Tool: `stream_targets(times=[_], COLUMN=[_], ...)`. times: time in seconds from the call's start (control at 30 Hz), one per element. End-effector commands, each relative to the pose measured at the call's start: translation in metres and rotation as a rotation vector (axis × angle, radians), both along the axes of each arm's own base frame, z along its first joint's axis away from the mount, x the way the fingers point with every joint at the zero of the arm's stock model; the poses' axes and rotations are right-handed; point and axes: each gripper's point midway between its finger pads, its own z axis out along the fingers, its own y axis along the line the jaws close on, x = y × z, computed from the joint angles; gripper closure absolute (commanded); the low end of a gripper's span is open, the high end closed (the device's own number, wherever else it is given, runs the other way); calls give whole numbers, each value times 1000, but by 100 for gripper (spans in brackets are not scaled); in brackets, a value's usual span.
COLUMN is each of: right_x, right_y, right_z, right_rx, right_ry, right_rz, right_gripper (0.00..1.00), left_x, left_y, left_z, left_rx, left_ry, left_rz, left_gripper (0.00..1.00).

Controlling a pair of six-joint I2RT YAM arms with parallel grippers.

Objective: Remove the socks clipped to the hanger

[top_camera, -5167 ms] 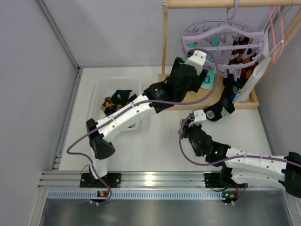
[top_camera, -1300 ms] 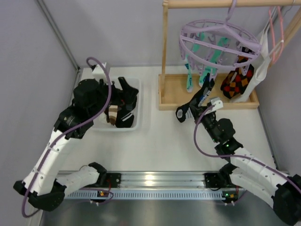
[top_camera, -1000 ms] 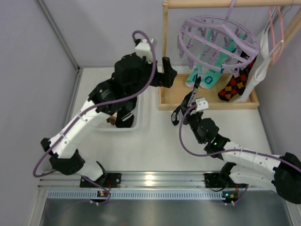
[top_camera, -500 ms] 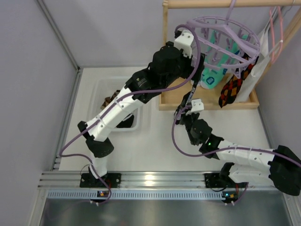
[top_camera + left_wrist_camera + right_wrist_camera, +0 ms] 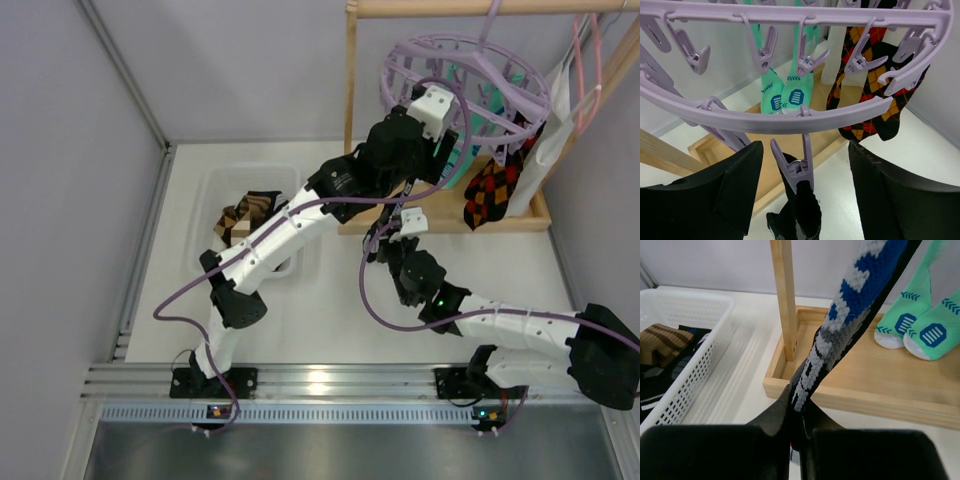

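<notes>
1. RISK, missed squeeze: the left gripper [image 5: 805, 150] brackets one lavender peg [image 5: 798, 167] on the near rim of the hanger [image 5: 790, 120]. If the fingers land on the peg's lower jaws or the cloth instead of its upper levers, the clip prob. bites harder rather than letting go.
2. RISK, tug-of-war: the black sock [image 5: 840, 335] runs taut from the right gripper [image 5: 796, 432] up to that peg. More pull w/ the peg shut could tip the ring (it hangs lopsided in the overhead view), swing the peg out from between the fingers, or overstretch the sock.
3. RISK, bystanders: a swinging ring could jostle the teal pair [image 5: 782, 97] and the argyle sock [image 5: 875, 95], both clipped on the far side, toes down over the wooden tray [image 5: 865, 380].
4. TOOL, left: jaws apart at approx. three-quarters width, one finger each side of the peg, a gap showing on both sides. It holds nothing.
5. TOOL, right: clenched on the black sock's lower end, well above the table just in front of the tray.
6. WHERE: black, teal and argyle socks are on the hanger. Others, incl. a striped sock [image 5: 665, 340], lie in the basket [image 5: 685, 297] to the left.
</notes>
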Motion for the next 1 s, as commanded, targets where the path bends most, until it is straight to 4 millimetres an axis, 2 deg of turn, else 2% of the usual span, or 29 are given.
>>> stream_targets(times=[0.0,0.07,0.17,0.3,0.33,0.4,0.5,0.6,0.67,0.73,0.87,0.97], right_x=[-3,-5,-7,-9,-10,-12,-15,-22,-31,-38,-54,-61], right_y=[12,13,14,15,13,11,4,-6,-12,-21,-20,-20], right_z=[22,23,21,19,19,19,13,2,-11,-25,-42,-50], right_rx=[57,60,54,58,60,69,83,113,126,141,153,151], right_ry=[-33,-36,-35,-36,-37,-39,-32,-22,-8,9,30,59], right_rz=[18,26,32,41,40,40,36,39,61,72,167,204], right_gripper=[100,100,100,100,100,100,100,100,100,100,100,100], left_x=[8,11,13,16,16,19,19,20,20,20,18,12], left_y=[7,8,8,5,5,7,7,8,10,11,12,17], left_z=[25,24,27,25,24,22,22,21,23,24,28,33], left_rx=[-37,-28,-29,-26,-22,-18,-18,-12,-16,-15,-28,-37], left_ry=[-70,-79,-96,-101,-103,-102,-103,-105,-107,-110,-106,-102], left_rz=[54,68,70,75,77,89,93,99,109,110,99,93], left_gripper=[32,35,46,49,61,74,82,84,92,91,88,68])
